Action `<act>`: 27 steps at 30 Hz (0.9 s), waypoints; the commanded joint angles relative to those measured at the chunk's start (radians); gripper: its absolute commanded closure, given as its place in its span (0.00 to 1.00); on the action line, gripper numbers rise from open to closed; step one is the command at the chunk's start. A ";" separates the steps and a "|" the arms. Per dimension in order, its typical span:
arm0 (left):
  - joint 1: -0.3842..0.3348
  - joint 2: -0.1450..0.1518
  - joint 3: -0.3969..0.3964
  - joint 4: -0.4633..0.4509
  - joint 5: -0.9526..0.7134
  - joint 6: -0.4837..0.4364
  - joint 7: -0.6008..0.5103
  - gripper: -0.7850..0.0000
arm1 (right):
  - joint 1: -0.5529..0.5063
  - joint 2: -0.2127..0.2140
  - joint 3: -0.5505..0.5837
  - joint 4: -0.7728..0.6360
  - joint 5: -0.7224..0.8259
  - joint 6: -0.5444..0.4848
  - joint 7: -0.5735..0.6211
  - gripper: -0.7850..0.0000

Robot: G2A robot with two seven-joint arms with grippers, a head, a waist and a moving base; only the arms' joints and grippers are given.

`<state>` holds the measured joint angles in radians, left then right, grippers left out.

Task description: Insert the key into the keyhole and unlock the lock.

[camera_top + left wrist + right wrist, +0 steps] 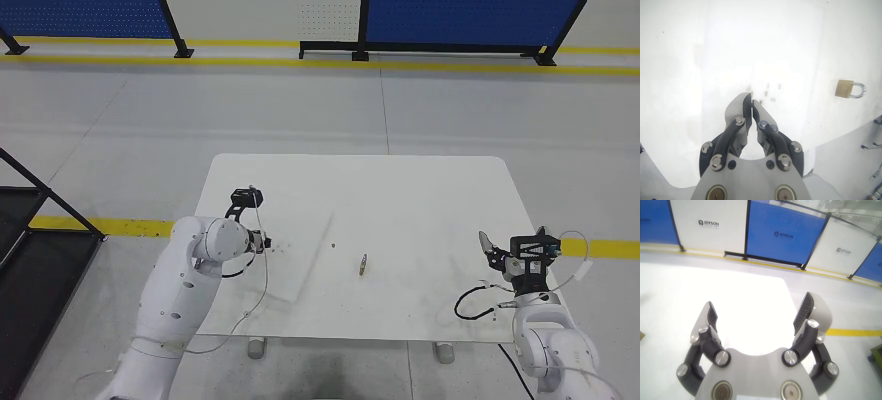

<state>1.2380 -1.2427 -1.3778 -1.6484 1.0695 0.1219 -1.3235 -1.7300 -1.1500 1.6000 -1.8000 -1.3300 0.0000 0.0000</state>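
The left gripper (752,103) tilts down over the desk (772,47), pinching the thin key (752,95), apart from the lock (845,88). The right gripper (759,302) hovers spread near the desk's right edge.

Overhead, wrist-close; lock (844,88) perhaps shared

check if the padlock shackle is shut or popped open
shut, it seems: both shackle legs meet the brass padlock body

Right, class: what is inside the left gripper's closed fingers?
A thin metal edge, seemingly the key, pokes out at the tips of the left gripper. The rest is covered by the pads, so its shape cannot be seen.
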 commanded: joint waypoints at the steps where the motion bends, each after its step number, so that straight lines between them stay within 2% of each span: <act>1: 0.003 0.002 0.016 -0.007 0.050 -0.010 0.001 1.00 | 0.000 0.000 0.000 0.000 0.000 0.000 0.000 0.00; 14: 0.002 0.010 0.138 -0.008 0.350 -0.084 -0.017 1.00 | 0.000 0.000 0.000 0.000 0.000 0.000 0.000 0.00; 20: 0.020 0.013 0.193 -0.023 0.530 -0.116 0.031 1.00 | 0.000 0.000 0.000 0.000 0.000 0.000 0.000 0.00; 23: 0.034 0.011 0.191 -0.047 0.533 -0.108 0.046 1.00 | 0.000 0.000 0.000 0.000 0.000 0.000 0.000 0.00; 27: 0.036 0.006 0.140 -0.071 0.372 -0.094 -0.003 1.00 | 0.000 0.000 0.000 0.000 0.000 0.000 0.000 0.00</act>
<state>1.2771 -1.2362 -1.2230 -1.7173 1.4912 0.0247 -1.3123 -1.7300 -1.1500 1.6000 -1.8000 -1.3300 0.0000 0.0000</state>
